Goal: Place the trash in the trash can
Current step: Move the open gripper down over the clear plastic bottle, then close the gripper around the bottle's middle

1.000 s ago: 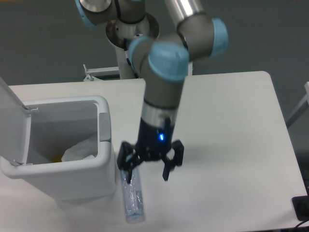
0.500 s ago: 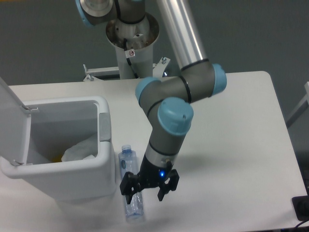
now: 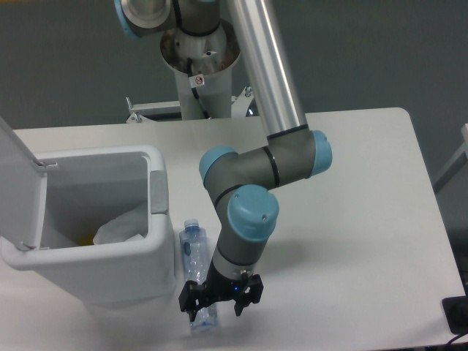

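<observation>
Clear plastic bottle (image 3: 196,270) lies on the tabletop (image 3: 351,219) just beside the bin (image 3: 88,227). I see the fingers (image 3: 191,300) spread above its lower end. Wrapper (image 3: 123,225) sits inside the bin.

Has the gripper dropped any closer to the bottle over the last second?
Yes. The gripper has come down and toward the table's near edge, now still above the bottle.

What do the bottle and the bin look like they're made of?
Bottle: clear, thin plastic, since the table shows through its crinkled body; blue cap, likely plastic. Bin: white moulded plastic by its look, smooth with rounded corners and a faint sheen.
</observation>
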